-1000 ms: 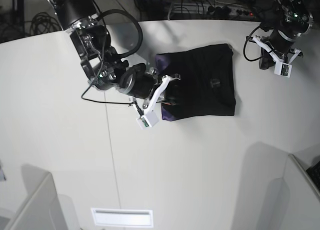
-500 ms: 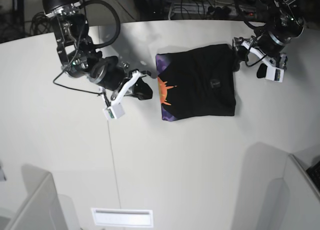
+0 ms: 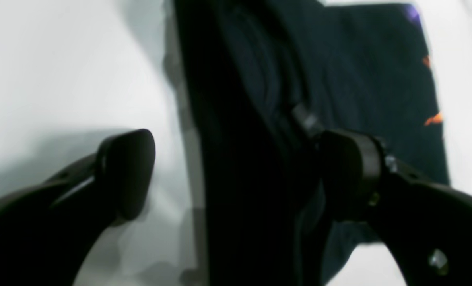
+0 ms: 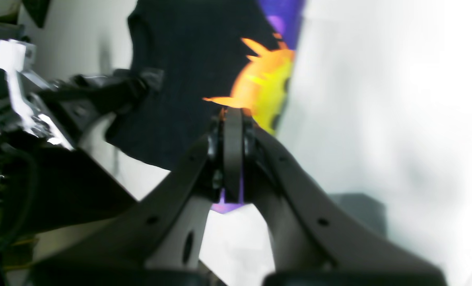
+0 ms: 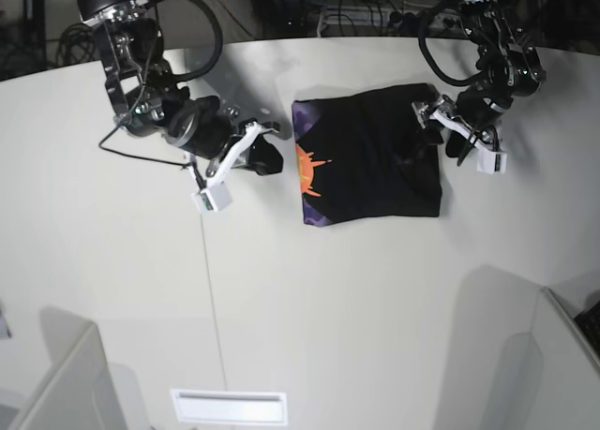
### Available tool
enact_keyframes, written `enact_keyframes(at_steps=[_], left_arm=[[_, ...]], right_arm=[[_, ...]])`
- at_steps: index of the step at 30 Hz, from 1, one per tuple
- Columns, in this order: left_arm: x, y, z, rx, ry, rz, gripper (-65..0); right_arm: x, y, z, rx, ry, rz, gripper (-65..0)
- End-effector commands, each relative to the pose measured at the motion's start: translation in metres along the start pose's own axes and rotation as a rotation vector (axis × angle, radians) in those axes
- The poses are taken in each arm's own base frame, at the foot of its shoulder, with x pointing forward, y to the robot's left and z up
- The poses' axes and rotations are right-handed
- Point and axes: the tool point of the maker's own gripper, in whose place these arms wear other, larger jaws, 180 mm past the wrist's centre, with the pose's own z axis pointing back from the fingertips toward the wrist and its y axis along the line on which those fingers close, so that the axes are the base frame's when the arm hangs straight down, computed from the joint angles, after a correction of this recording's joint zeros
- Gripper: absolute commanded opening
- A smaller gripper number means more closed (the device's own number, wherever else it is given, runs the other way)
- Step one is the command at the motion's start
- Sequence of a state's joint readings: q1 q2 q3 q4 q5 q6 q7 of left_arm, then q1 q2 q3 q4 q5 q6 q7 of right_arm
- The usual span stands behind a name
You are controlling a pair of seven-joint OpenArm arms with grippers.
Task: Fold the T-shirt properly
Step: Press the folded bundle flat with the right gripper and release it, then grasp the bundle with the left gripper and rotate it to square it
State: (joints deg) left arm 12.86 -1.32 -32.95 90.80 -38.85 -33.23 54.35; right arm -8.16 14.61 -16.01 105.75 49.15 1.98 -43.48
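Observation:
The T-shirt (image 5: 375, 158) lies folded into a black rectangle on the white table (image 5: 328, 308), with an orange sunburst (image 5: 309, 172) and purple print along its left edge. My left gripper (image 5: 437, 132) is open at the shirt's right edge. In the left wrist view (image 3: 239, 174), one finger (image 3: 126, 171) is over bare table and the other over the cloth (image 3: 359, 59), with the edge between them. My right gripper (image 5: 269, 158) is shut with nothing in it, just left of the shirt and apart from it. Its closed fingertips (image 4: 232, 119) point at the sunburst (image 4: 259, 83).
A thin seam (image 5: 208, 289) runs down the table left of centre. A white slot (image 5: 230, 407) sits at the front edge. Partitions stand at the lower left (image 5: 66, 383) and lower right (image 5: 562, 355). Cables and gear (image 5: 375, 8) crowd the back edge.
My right gripper has drawn back left off the shirt's left edge, uncovering the sunburst print. My left arm has come from the back right to the shirt's right edge, and its jaws have opened.

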Motion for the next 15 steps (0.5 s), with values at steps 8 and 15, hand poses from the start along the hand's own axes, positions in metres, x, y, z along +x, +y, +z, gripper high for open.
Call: enact_keyframes(at_steps=[8,15], left_arm=[[-0.02,-0.02,-0.013,-0.056,0.11,-0.077,-30.6],[-0.03,-0.002,-0.011,0.046,0.186,-0.17,-65.0]], right_arm=[[-0.004,-0.003,0.009,-0.002,-0.012,-0.002,-65.0],[-0.025,-0.015,0.016,-0.036,0.035,-0.009,-65.0]])
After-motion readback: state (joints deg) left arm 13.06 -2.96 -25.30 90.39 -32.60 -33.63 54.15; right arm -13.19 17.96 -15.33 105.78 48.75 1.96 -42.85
